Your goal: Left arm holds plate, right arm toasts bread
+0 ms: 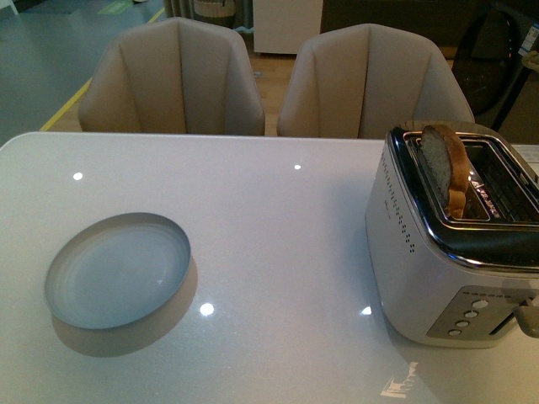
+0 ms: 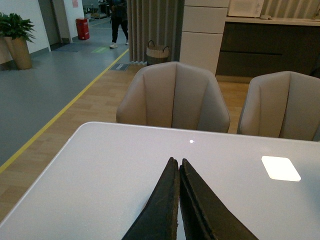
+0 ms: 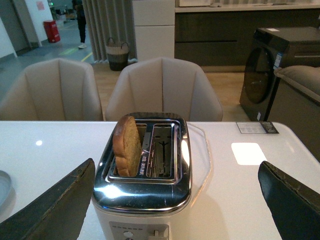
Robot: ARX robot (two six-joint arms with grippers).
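The pale plate [image 1: 118,269] lies on the white table at the left in the front view; its edge [image 3: 2,187] also shows in the right wrist view. The bread [image 1: 446,168] stands upright in the left slot of a silver toaster [image 1: 438,252], its upper half sticking out; the same bread [image 3: 127,145] and toaster [image 3: 145,195] show in the right wrist view. My right gripper [image 3: 175,200] is open, its fingers wide apart either side of the toaster's near end. My left gripper [image 2: 176,162] is shut with nothing between its fingers, above bare table. Neither arm shows in the front view.
Two beige chairs [image 1: 177,80] [image 1: 370,80] stand at the table's far edge. A small label card [image 3: 256,127] lies on the table beyond the toaster. The toaster's lever [image 1: 526,320] and buttons face the near side.
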